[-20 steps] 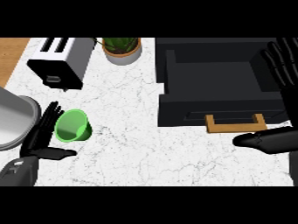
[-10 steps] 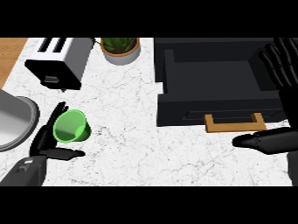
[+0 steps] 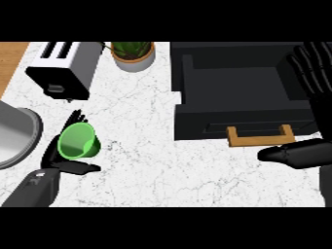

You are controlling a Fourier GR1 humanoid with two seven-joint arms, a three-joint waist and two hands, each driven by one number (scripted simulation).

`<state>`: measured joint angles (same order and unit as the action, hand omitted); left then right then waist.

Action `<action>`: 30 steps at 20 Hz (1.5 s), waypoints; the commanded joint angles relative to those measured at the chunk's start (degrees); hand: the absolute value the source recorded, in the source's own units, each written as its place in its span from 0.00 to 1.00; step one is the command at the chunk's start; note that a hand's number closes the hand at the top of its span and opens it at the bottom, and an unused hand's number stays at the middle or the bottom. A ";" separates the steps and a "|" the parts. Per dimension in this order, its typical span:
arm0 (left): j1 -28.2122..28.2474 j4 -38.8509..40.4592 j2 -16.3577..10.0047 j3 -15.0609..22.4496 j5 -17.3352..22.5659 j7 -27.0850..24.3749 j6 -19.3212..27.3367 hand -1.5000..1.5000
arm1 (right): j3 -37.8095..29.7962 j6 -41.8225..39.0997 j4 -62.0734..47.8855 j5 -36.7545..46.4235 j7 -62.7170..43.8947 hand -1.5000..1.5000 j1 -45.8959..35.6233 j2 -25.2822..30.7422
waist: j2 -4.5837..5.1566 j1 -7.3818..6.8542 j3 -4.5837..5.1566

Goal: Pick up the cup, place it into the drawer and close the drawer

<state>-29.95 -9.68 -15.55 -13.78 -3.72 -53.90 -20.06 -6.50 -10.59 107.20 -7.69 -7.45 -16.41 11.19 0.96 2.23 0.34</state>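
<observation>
Green cup, just one, on the counter with the left hand open round it; right hand spread over the one open drawer.

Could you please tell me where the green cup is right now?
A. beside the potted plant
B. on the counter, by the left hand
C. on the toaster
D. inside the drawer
B: the left hand reaches with open fingers and thumb round the green cup on the counter, left of the open drawer.
</observation>
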 commanded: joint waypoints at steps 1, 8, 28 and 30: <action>-0.10 -0.29 0.28 0.23 0.44 -5.10 -11.93 1.00 | 1.15 0.55 1.88 -0.09 -2.79 0.00 0.20 -0.49 | -0.13 0.25 0.08; 2.88 -5.66 0.51 -0.13 -0.80 -15.30 4.66 1.00 | -1.06 -0.22 -1.65 0.19 -0.36 0.00 -1.38 1.18 | 0.14 -0.74 0.00; -11.01 -17.94 11.36 -3.28 5.96 -4.09 12.54 1.00 | -1.01 1.63 1.25 0.93 -3.37 0.00 -0.43 0.72 | -1.27 -1.92 -0.35; -10.50 -23.76 11.00 -2.08 6.70 0.95 11.55 1.00 | -0.44 2.84 1.22 2.81 -2.73 0.00 0.59 -0.10 | -1.66 -3.04 -0.42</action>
<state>-36.57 -27.42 -5.30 -17.46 2.39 -57.95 -7.31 -8.57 -10.29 106.52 -7.29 -8.19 -16.07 12.47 -0.22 0.01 -0.01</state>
